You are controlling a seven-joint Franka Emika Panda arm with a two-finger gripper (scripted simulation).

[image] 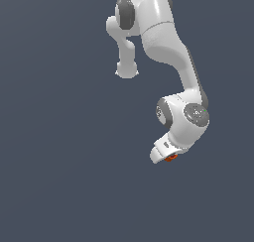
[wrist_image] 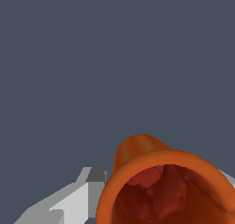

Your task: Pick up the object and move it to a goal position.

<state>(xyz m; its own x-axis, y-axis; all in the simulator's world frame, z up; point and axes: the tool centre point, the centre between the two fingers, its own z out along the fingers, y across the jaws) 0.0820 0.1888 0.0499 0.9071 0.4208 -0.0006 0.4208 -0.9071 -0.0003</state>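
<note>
No text, label, brand, number or sign can be read in either view.

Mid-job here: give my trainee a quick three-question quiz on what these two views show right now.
1. True or false: the orange cup is green.
2. In the exterior view, the cup shows: A) right at the gripper B) far away on the exterior view's left.
3. Fill in: in the wrist view we look into the cup's ____ inside.

Key: 1 false; 2 A; 3 hollow.
</note>
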